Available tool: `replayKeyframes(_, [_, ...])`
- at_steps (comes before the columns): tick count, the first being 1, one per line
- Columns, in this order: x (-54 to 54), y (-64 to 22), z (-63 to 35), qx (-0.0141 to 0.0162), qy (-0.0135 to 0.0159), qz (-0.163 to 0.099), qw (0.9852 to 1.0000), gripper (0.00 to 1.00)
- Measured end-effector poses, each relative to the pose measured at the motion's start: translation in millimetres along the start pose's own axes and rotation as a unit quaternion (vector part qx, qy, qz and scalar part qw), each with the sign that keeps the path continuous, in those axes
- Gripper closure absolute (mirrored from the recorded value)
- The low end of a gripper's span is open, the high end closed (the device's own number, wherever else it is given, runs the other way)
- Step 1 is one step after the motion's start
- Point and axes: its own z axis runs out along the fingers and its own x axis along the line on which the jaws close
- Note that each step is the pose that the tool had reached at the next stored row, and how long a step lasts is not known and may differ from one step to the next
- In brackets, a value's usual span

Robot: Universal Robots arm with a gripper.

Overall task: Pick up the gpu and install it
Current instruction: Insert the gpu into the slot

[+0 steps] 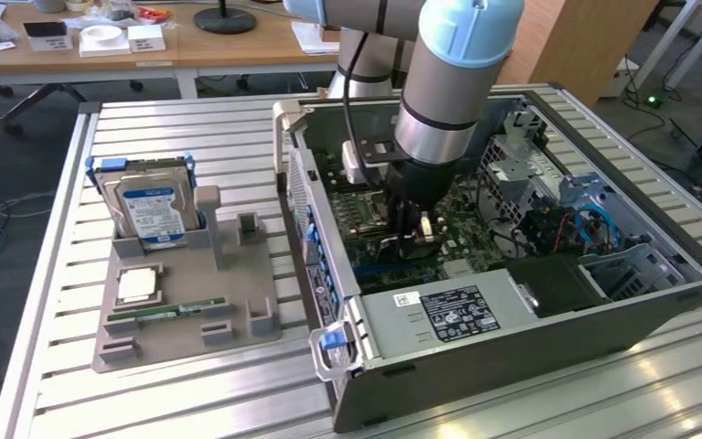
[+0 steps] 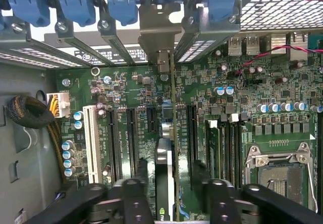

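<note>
Slatted aluminium table (image 1: pixel 205 146) under everything, with one wooden table (image 1: pixel 241 46) of office clutter behind it. On my table I count one open computer case (image 1: pixel 595 315) and, on the exterior view's left, one grey holder tray (image 1: pixel 186 334). That tray carries three parts: one hard drive (image 1: pixel 154 212) standing upright with its blue and white label, one processor chip (image 1: pixel 139 284) lying flat, and one green RAM stick (image 1: pixel 165 314) lying flat near the front edge.

One arm (image 1: pixel 449 82) reaches straight down into the case, and its end effector (image 1: pixel 409 229) sits low over the green motherboard (image 1: pixel 473 229).

From the wrist view I have the motherboard (image 2: pixel 282 118) spread out below me. The gpu (image 2: pixel 163 158) stands edge-on in its slot, one thin dark card running up to its metal bracket (image 2: pixel 159 37) at the case's rear wall, under a row of blue clips (image 2: pixel 75 2). The end effector (image 2: pixel 170 172) straddles the card: two fingers (image 2: pixel 141 176), one on each side, spread with a sliver of board showing between each finger and the card, so it is pinching nothing. Beside the card I count one white slot (image 2: pixel 91 138) and one processor socket (image 2: pixel 278 176).
</note>
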Motion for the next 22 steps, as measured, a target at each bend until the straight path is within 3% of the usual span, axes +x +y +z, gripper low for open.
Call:
replayKeyframes(1, [0.0, 0.0, 0.0, 0.0000, 0.0000, 0.000, 1.0000, 0.55])
replayKeyframes(2, [0.0, 0.0, 0.0, 0.0000, 0.0000, 0.000, 1.0000, 0.48])
replayKeyframes(8, [-0.1, 0.0, -1.9, -0.0001, 0.0001, 0.000, 1.0000, 0.48])
replayKeyframes(18, [-0.8, -0.1, -22.2, -0.0001, 0.0001, 0.000, 1.0000, 0.48])
replayKeyframes(22, [-1.0, -0.2, -26.0, 0.0000, 0.0000, 0.000, 1.0000, 0.48])
